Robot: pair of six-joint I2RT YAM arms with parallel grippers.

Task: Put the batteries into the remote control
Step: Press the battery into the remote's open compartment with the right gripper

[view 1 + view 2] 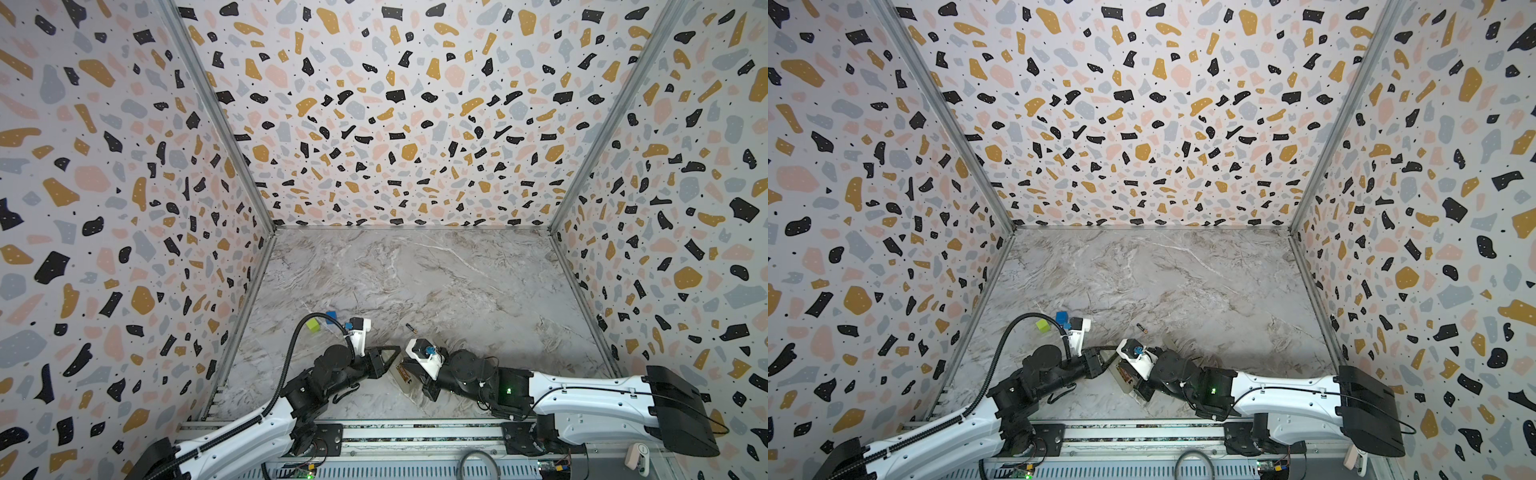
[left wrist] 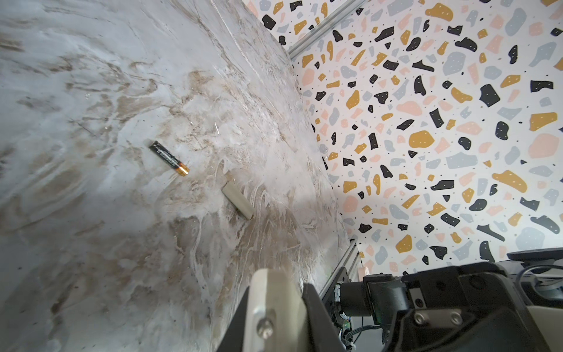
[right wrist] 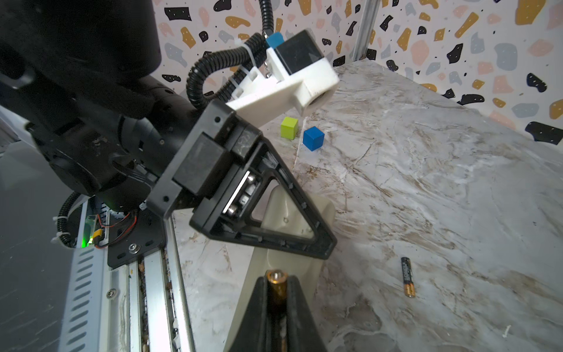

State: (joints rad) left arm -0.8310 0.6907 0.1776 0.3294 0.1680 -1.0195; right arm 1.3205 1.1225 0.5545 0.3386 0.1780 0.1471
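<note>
My right gripper (image 3: 276, 285) is clenched on a battery (image 3: 276, 276). Its copper end with the metal nub sticks out past my fingertips, and the rest runs back between the two black fingers. Directly ahead of that tip is the remote (image 3: 249, 292), off-white, stretching from under my right fingers up into the left gripper (image 1: 392, 357). The left one is clamped on the remote. In the left wrist view I see the pale body end-on, pinched between the fingers. In both top views the two grippers meet nose to nose, with the remote between them. I cannot tell whether the remote touches the table (image 1: 457, 282) or hangs just above it.

The second battery (image 3: 407, 276) lies flat on the marble, off to the side of my right gripper and well clear of both grippers. Near it lies a small off-white piece (image 2: 237, 201), apart from the left fingers. A green cube (image 3: 289, 128) and a blue cube (image 3: 313, 138) sit side by side beyond the left wrist.
</note>
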